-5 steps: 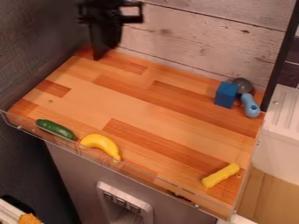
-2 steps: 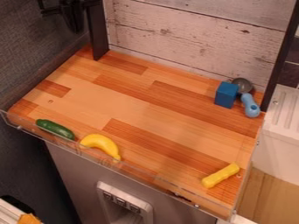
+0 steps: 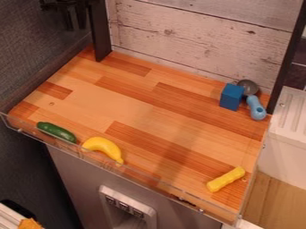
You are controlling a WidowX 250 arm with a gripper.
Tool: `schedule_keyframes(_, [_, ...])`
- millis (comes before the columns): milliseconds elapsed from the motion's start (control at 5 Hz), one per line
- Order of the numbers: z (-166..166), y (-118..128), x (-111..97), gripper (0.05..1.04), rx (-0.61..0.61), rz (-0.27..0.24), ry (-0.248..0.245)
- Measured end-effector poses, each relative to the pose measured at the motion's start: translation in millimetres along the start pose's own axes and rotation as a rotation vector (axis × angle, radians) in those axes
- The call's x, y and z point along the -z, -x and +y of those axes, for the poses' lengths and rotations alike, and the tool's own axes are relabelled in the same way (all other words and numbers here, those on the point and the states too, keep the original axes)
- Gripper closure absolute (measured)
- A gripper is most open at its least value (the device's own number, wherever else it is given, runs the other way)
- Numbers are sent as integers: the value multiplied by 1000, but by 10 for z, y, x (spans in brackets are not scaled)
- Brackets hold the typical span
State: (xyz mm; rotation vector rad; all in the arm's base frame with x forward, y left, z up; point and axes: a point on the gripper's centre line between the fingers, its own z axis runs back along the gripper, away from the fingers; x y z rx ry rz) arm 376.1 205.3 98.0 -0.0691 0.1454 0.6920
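Black two-finger gripper (image 3: 76, 27) open and empty, top left. Long green toy cucumber (image 3: 57, 132) well below, slanting down right, near curved yellow toy banana (image 3: 104, 147).

Counting across the surface (image 3: 137, 96) now: one green cucumber (image 3: 57, 133), one banana (image 3: 104, 146), one blue block (image 3: 231, 96), one round-headed utensil with a light-blue handle (image 3: 256, 107), one yellow stick-shaped piece (image 3: 226, 179). Up to five, all different kinds! Plus one orange item (image 3: 28, 223), off at lower left.
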Motion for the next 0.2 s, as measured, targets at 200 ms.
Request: schedule_keyframes(200, [-14, -37, 1, 305, 136, -4, -8])
